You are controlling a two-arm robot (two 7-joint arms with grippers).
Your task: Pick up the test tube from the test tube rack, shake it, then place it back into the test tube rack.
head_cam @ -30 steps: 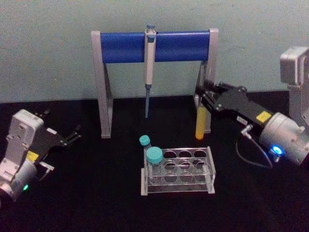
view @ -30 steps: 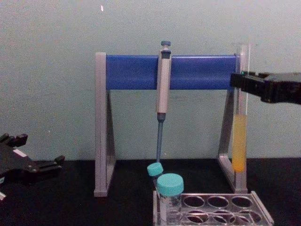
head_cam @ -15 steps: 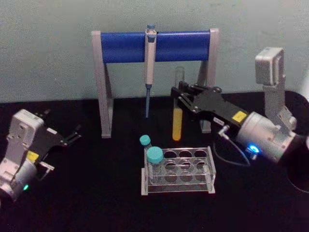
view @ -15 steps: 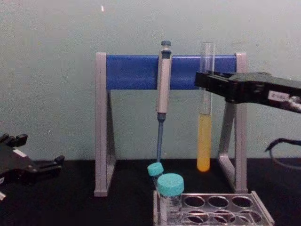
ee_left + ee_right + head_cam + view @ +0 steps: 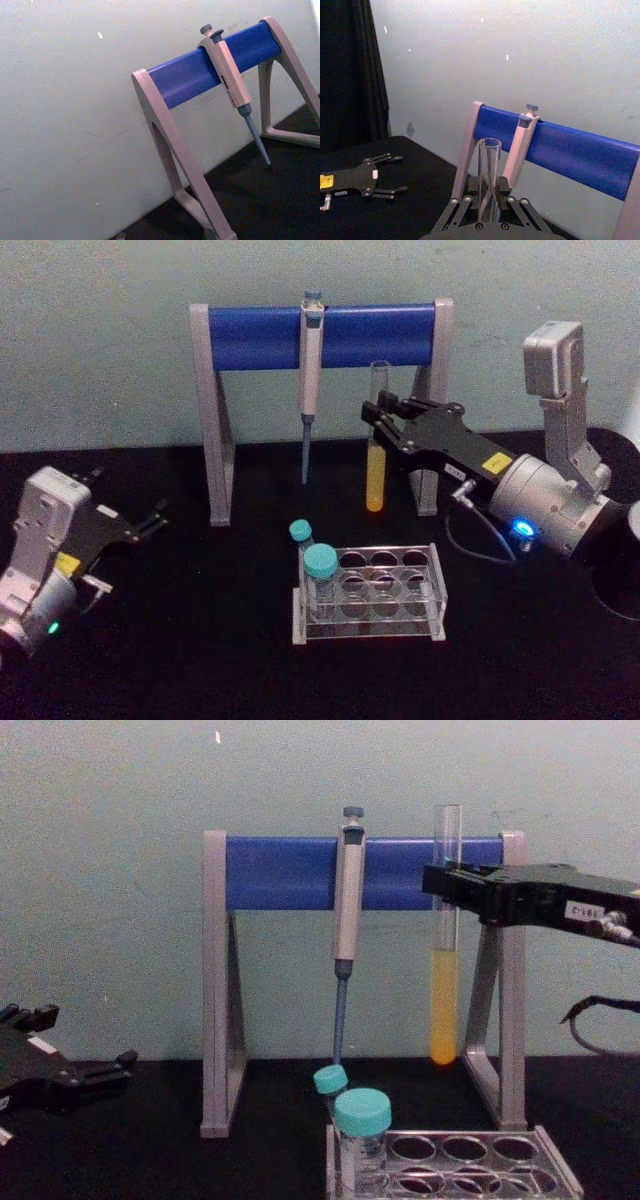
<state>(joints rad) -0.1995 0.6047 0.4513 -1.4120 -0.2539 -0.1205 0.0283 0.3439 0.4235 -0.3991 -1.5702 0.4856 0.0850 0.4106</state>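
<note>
My right gripper [image 5: 379, 421] is shut on the test tube [image 5: 376, 455], gripping its clear upper part. The tube hangs upright in the air, with yellow-orange liquid in its lower half [image 5: 443, 1005]. It is in front of the pipette stand, behind and above the test tube rack [image 5: 437, 592]. In the chest view the right gripper [image 5: 441, 886] reaches in from the right, and the rack's rim [image 5: 556, 1162] lies below it. The right wrist view shows the tube's open mouth [image 5: 489, 146] between the fingers [image 5: 461, 206]. My left gripper [image 5: 128, 495] rests open at the table's left.
A tall grey-and-blue pipette stand [image 5: 318, 336] spans the back, with a grey pipette [image 5: 311, 370] hanging from it. Two teal-capped tubes [image 5: 320, 562] stand in the rack's left end. The left gripper [image 5: 88, 1035] sits low at the chest view's left edge.
The right gripper swung the test tube left, away from the stand's right leg. It then moved back slightly right and rose a little. The left arm stayed still.
</note>
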